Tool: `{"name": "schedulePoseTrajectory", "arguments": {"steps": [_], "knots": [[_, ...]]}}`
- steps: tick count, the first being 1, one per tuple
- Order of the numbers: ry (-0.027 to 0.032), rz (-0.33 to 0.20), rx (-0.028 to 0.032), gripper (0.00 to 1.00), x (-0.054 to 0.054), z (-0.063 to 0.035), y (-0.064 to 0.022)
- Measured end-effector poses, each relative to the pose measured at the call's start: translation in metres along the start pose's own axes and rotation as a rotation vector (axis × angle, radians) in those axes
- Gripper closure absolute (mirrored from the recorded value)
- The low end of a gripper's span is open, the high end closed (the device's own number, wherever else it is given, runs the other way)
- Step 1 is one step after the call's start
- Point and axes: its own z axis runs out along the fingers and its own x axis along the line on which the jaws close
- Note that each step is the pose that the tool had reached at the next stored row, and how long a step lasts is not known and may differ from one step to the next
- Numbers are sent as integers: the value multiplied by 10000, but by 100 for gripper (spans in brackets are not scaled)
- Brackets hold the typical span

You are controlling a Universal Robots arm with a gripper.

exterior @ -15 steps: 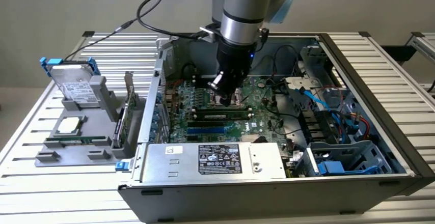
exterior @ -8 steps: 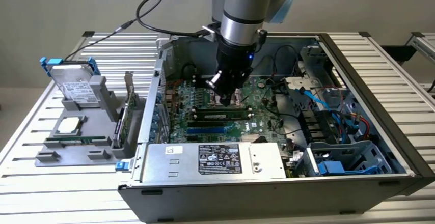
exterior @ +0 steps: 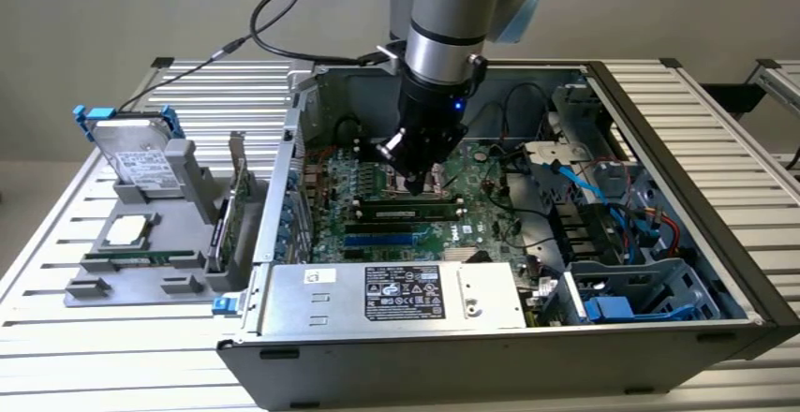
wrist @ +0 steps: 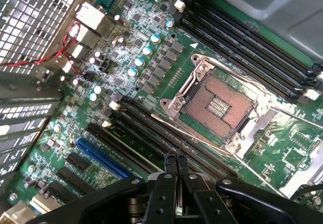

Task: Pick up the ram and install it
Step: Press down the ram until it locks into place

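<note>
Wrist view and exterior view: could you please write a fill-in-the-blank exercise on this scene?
The tool is ___, with nothing between its fingers.
The CPU socket on the motherboard is ___.
The hard drive stands outside the computer case, on the exterior view's ___.
Missing words: shut; empty; left.
</note>
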Motion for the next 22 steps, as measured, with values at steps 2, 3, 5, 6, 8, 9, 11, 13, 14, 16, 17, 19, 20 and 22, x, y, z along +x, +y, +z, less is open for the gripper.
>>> {"name": "schedulePoseTrajectory", "arguments": {"steps": [2,3,5,6,8,9,11,13,14,16,17,19,20,22], "knots": [[3,233,-5,90,0,0,0],[4,353,-9,90,0,-1,0],[4,587,-19,90,0,0,0],[4,719,-24,90,0,-1,0],[3,963,-35,90,0,0,0],[5,1074,-37,90,0,0,0],[8,1315,-41,90,0,0,0],[18,1534,-34,90,1,-1,-1],[24,1647,-29,90,1,-1,-1],[35,1873,-16,90,0,0,-1],[43,1993,-8,90,0,0,-1],[54,2211,4,90,0,0,-1],[59,2325,9,90,0,0,0],[72,2542,23,90,0,-1,0]]}}
